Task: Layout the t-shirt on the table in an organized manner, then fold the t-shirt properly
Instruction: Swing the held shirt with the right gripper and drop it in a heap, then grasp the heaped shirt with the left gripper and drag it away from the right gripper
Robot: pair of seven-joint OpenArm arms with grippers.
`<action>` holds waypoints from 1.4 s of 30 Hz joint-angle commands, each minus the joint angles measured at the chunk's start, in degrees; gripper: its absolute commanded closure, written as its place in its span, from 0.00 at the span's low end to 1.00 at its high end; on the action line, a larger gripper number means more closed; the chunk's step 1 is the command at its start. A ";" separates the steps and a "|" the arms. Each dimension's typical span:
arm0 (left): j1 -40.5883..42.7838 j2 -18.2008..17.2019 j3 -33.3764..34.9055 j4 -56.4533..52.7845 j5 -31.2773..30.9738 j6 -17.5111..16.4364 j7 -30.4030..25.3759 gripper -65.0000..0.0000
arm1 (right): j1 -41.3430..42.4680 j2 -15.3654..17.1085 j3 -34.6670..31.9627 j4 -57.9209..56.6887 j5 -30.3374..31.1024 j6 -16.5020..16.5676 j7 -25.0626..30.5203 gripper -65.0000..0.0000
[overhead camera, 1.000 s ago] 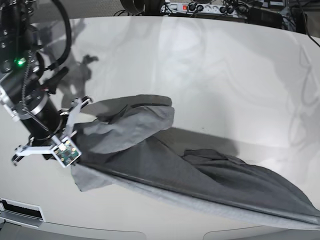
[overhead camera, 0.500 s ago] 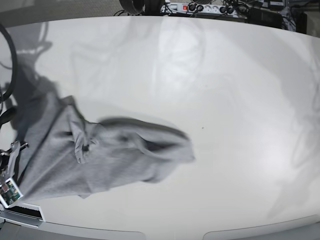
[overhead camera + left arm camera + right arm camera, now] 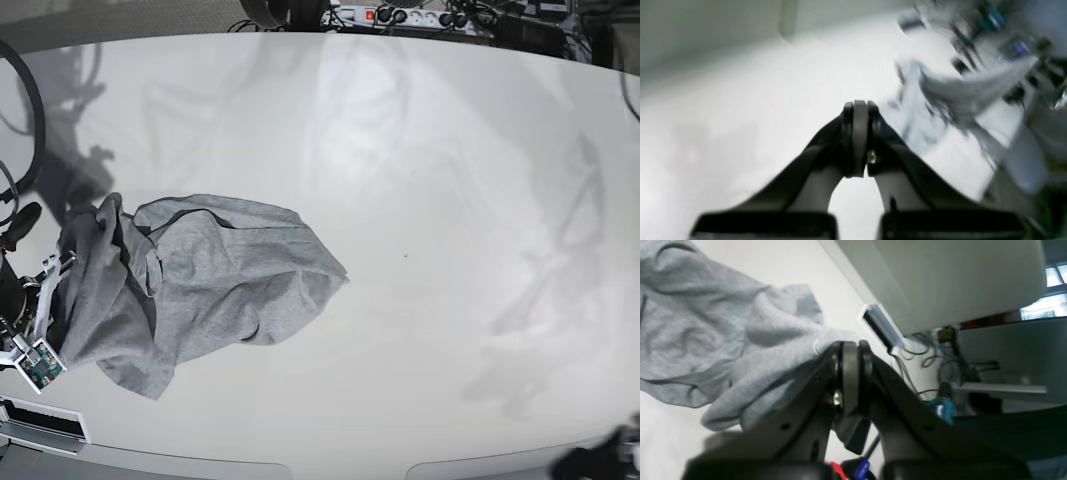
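Note:
The heather-grey t-shirt lies in a crumpled heap at the left of the white table; no lettering shows. My right gripper stands at the heap's left edge. In the right wrist view the right gripper is shut on a fold of the t-shirt, with the cloth trailing away to the left. My left gripper is shut and empty above bare table, and the t-shirt is blurred and far ahead of it. In the base view the left arm is only a dark blur at the bottom right corner.
A power strip and cables lie beyond the table's far edge. A black bracket sits at the front left edge, beside the right gripper. In the right wrist view the table's edge and hanging cables are close by.
The shirt was stretched across the front between both arms. Its right end came free, and the cloth swung left and settled into a heap. The left arm came into view at the bottom right.

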 commanded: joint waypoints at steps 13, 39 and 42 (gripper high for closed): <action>13.94 30.49 -0.42 0.79 2.58 -0.38 -1.70 1.00 | 1.07 -0.52 0.68 -13.14 -0.66 -4.17 1.22 1.00; 33.83 46.41 18.05 -11.41 77.11 16.87 -60.48 1.00 | -0.22 -0.50 0.68 -14.60 2.32 -2.82 -0.33 1.00; 33.86 45.57 18.05 -13.70 76.37 16.79 -62.55 1.00 | -0.22 -0.50 0.68 -14.60 2.32 -2.82 -0.35 1.00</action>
